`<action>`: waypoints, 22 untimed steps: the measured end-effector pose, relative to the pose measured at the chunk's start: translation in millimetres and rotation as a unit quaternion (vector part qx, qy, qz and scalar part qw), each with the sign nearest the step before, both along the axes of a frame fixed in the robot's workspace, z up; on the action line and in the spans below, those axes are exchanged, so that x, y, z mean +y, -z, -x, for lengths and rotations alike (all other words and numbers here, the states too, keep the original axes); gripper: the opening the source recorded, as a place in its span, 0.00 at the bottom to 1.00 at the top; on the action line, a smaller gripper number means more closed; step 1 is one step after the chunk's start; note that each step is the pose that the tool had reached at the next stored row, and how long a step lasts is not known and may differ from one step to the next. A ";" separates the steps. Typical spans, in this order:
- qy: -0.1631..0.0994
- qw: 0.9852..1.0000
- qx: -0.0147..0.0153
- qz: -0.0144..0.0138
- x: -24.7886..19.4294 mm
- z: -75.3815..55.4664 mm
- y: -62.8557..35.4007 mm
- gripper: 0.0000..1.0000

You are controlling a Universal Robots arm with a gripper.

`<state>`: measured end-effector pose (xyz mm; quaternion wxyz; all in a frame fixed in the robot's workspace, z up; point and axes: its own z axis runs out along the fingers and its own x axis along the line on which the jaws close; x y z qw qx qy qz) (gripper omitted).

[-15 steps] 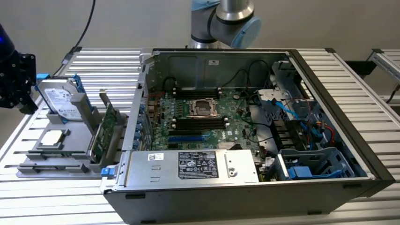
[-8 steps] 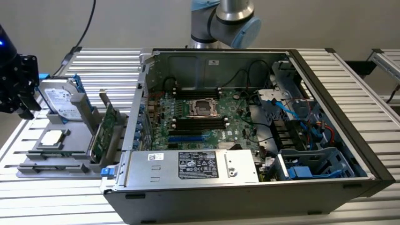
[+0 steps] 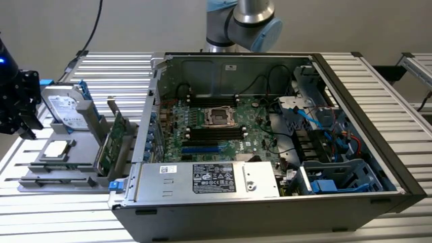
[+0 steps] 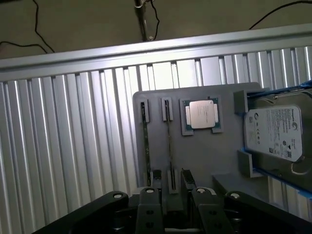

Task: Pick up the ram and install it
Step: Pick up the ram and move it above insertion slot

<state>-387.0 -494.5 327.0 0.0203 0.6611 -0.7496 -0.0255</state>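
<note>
While my black end effector (image 4: 175,193) hangs over the near end of the flat grey plastic tray (image 4: 207,158), its fingers (image 4: 148,202) stand apart, released, with nothing clamped between them.

Obs. 1: the ram (image 4: 169,146), a thin, long, narrow green circuit-board stick, is seen edge-on. It stands in one of the tray's two narrow parallel slots, and its near end falls in the gap between my fingers. Whether a finger touches it, I cannot tell.

Obs. 2: a second thin strip (image 4: 146,146) runs along the neighbouring slot, parallel and close by.

Obs. 3: just beside the slots, a square silver-topped processor chip (image 4: 202,116) lies flat in its pocket. Beyond it, a silver hard drive with a white label and blue rails (image 4: 275,131) rests in the tray's end bay.

Obs. 4, exterior view: my end effector (image 3: 20,126) is at the exterior view's left edge, over the tray (image 3: 64,178). The hard drive (image 3: 64,109) leans upright there, and a broad green expansion card (image 3: 111,142) stands on edge at the side nearest the open dark-grey metal computer case (image 3: 270,225).

Obs. 5: the case lies on the ribbed aluminium desk (image 3: 115,71), its green motherboard (image 3: 202,126) exposed, well apart from my end effector.
</note>
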 end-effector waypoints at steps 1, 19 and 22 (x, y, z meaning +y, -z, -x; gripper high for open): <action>-0.003 1.000 0.001 0.000 -1.4 0.0 1.8 0.30; -0.038 0.999 0.004 0.000 -18.5 0.1 29.3 0.30; -0.043 0.999 0.004 0.000 -18.8 0.0 34.4 0.30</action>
